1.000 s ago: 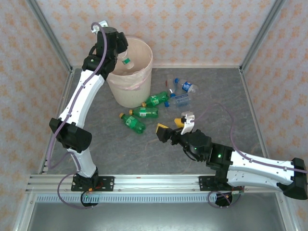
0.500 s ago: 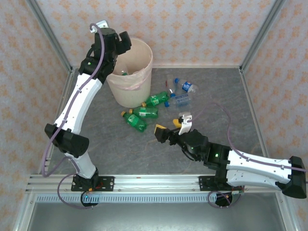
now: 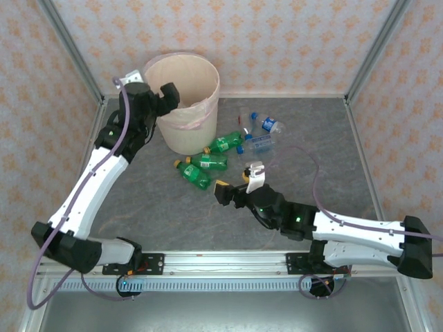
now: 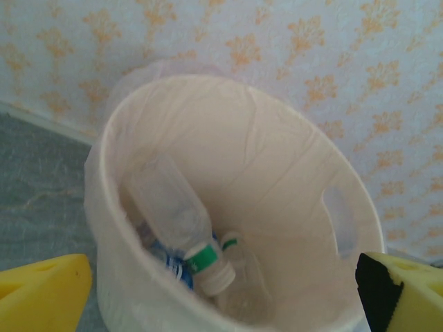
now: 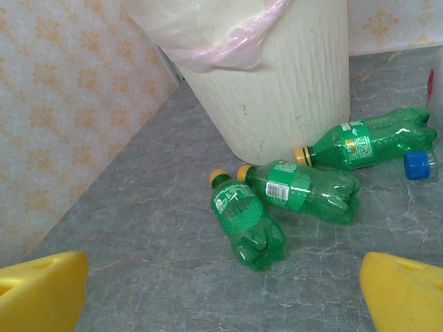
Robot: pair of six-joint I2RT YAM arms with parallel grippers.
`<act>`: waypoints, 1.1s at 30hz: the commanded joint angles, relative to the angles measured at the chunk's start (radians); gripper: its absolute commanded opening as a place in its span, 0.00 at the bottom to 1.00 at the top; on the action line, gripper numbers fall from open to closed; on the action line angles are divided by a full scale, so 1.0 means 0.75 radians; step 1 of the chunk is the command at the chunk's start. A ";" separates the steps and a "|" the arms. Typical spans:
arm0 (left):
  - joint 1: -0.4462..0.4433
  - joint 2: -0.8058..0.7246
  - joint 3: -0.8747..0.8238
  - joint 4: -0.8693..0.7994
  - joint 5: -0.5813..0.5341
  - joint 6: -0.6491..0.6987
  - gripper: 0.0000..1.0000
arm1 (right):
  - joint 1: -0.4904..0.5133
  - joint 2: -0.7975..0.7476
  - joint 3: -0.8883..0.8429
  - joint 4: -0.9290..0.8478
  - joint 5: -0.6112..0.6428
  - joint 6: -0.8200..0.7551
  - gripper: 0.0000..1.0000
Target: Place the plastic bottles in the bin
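The cream bin [image 3: 197, 121] with its pinkish liner stands at the back left. Inside the bin [image 4: 291, 173], a clear bottle [image 4: 169, 214] with a white cap leans on another clear one [image 4: 246, 283]. My left gripper [image 3: 165, 97] hovers open and empty at the bin's left rim. Three green bottles with yellow caps [image 3: 192, 175] [image 3: 209, 161] [image 3: 225, 143] lie in front of the bin. In the right wrist view they are ahead of my fingers: nearest [image 5: 248, 220], middle [image 5: 304, 188], far [image 5: 367, 142]. My right gripper [image 3: 239, 180] is open and empty, just right of them.
Three clear bottles with blue caps [image 3: 266, 124] [image 3: 257, 143] lie right of the green ones; one blue cap [image 5: 419, 164] shows at the right wrist view's edge. Patterned walls close the back and sides. Bare grey tabletop [image 3: 332, 159] lies to the right.
The clear bottle held over the bin by my left gripper has dropped in, and that arm has pulled back left and down. My right gripper has moved left toward the green bottles.
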 commanded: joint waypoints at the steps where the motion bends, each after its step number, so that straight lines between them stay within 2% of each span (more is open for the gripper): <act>1: -0.011 -0.137 -0.137 0.082 0.045 -0.074 0.99 | 0.001 0.061 0.046 0.048 0.055 -0.028 1.00; 9: -0.010 -0.423 -0.448 0.089 0.055 -0.141 0.99 | -0.153 0.345 0.124 0.090 -0.255 -0.095 0.99; 15: -0.011 -0.600 -0.629 0.067 0.047 -0.174 0.99 | -0.216 0.627 0.270 0.067 -0.373 -0.188 0.94; 26: -0.010 -0.752 -0.707 -0.016 0.045 -0.207 0.99 | -0.267 1.086 0.618 -0.072 -0.451 -0.358 0.88; 33: -0.010 -0.812 -0.723 -0.053 0.020 -0.203 0.99 | -0.275 1.266 0.745 -0.136 -0.431 -0.407 0.86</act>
